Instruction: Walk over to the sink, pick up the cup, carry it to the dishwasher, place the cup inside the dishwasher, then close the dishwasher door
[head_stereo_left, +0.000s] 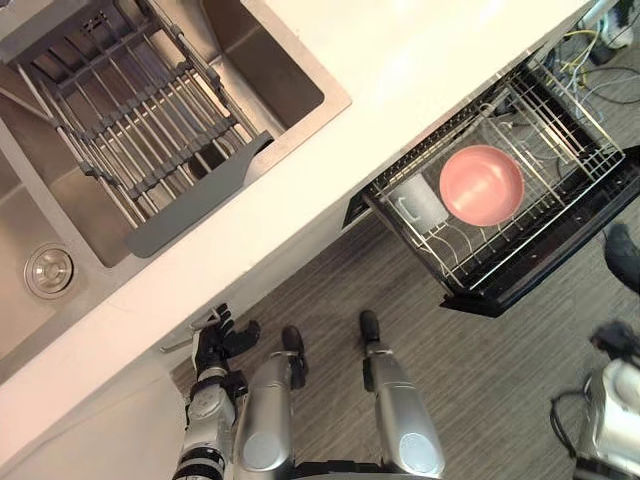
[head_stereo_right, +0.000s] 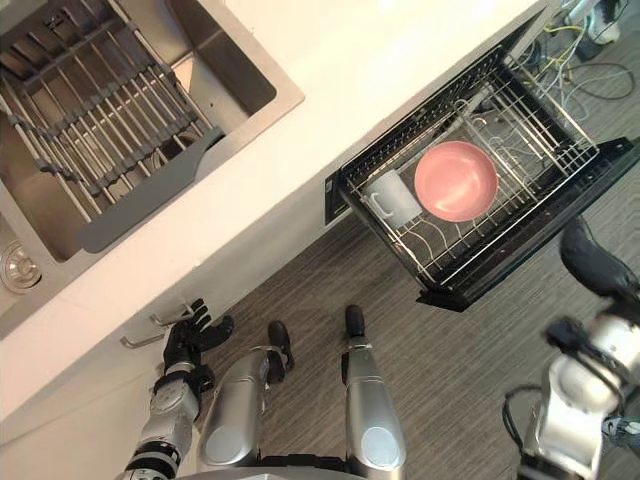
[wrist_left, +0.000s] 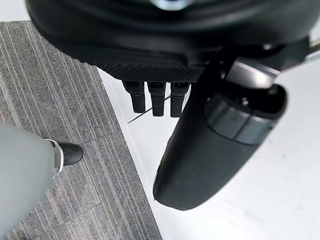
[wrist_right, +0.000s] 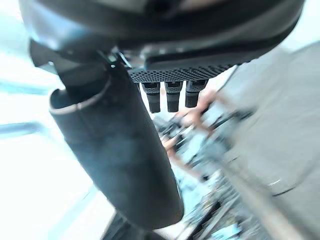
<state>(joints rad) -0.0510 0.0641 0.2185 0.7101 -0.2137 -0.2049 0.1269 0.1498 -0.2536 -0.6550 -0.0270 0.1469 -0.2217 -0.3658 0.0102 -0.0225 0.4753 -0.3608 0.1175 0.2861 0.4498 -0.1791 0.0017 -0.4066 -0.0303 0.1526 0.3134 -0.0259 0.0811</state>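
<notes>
Closing door looks like only step left. Cup (head_stereo_right: 390, 196) sits in pulled-out dishwasher rack (head_stereo_right: 540, 130), just beside pink bowl (head_stereo_right: 456, 180). Right hand (head_stereo_right: 592, 262) hangs near door (head_stereo_right: 530, 238), apart from it, fingers straight, empty. Left hand (head_stereo_right: 190, 335) low by cabinet handle (head_stereo_right: 150, 330), fingers loosely spread, empty. Risks:
- door raised against extended rack: jam, cup knocked
- straight fingers slipping off door edge
- left hand snagging handle on turn

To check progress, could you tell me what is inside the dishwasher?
A white cup and a pink bowl sit in its pulled-out wire rack; anything farther in is hidden under the counter.
</notes>
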